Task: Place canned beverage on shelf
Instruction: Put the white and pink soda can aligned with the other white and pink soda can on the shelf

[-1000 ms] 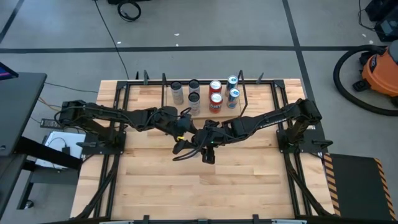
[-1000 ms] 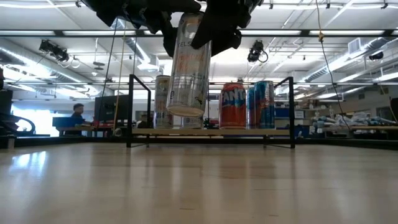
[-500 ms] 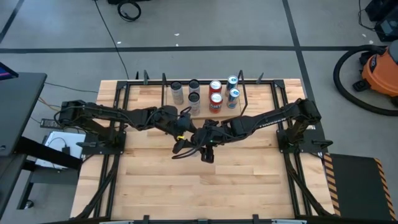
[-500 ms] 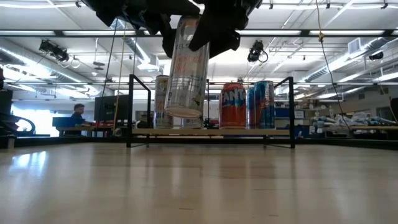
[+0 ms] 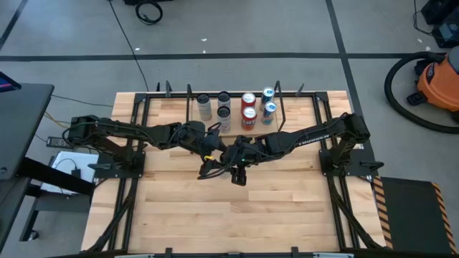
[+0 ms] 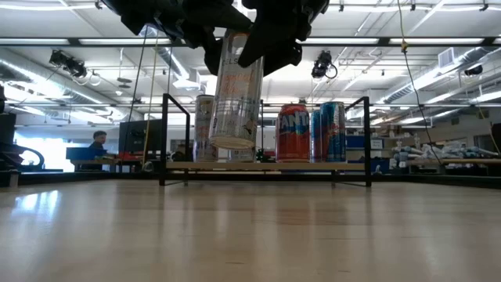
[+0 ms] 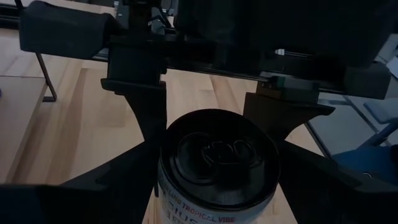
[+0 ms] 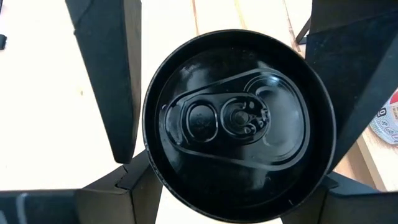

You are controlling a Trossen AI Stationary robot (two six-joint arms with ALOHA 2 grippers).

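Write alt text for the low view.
A tall pale can hangs in the air above the wooden table, gripped near its top by dark robot fingers. Behind it stands a low black shelf with more cans, one orange and one blue.

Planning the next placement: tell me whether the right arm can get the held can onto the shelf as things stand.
Probably not yet: both the right end effector and left end effector grip the can, hanging clear of the table before the shelf.
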